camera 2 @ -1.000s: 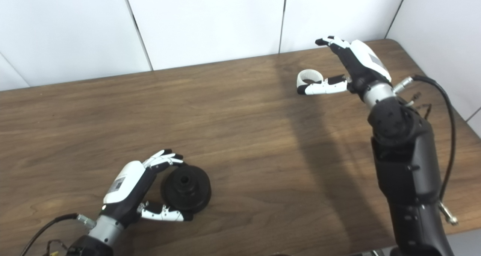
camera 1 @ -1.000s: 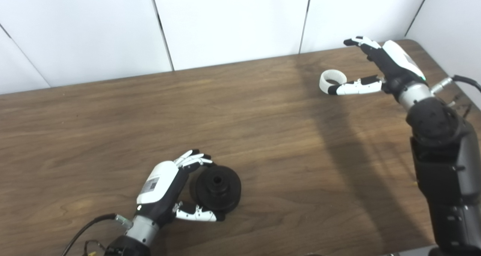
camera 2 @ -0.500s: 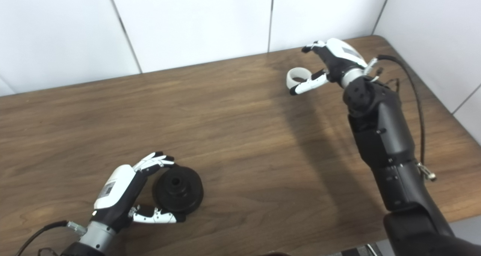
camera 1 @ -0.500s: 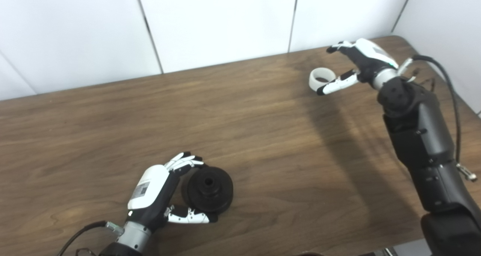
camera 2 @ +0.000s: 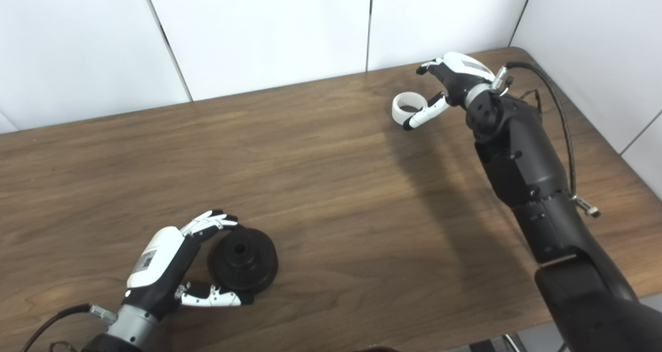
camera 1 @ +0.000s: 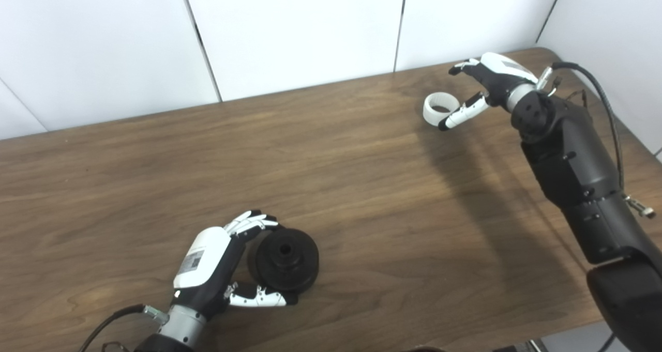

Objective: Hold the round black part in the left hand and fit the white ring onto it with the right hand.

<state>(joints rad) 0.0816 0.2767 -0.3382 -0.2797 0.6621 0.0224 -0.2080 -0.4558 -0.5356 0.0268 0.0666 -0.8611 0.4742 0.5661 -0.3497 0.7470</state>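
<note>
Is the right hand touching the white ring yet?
Cannot tell. In both views the right hand is spread around the white ring, thumb overlapping its near rim; no clear gap or contact.

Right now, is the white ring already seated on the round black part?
No. The white ring lies on the table's far right by the right hand, well apart from the round black part.

a lab: bare wooden table [camera 1: 362,186] boxed by white panels [camera 1: 289,26].
</note>
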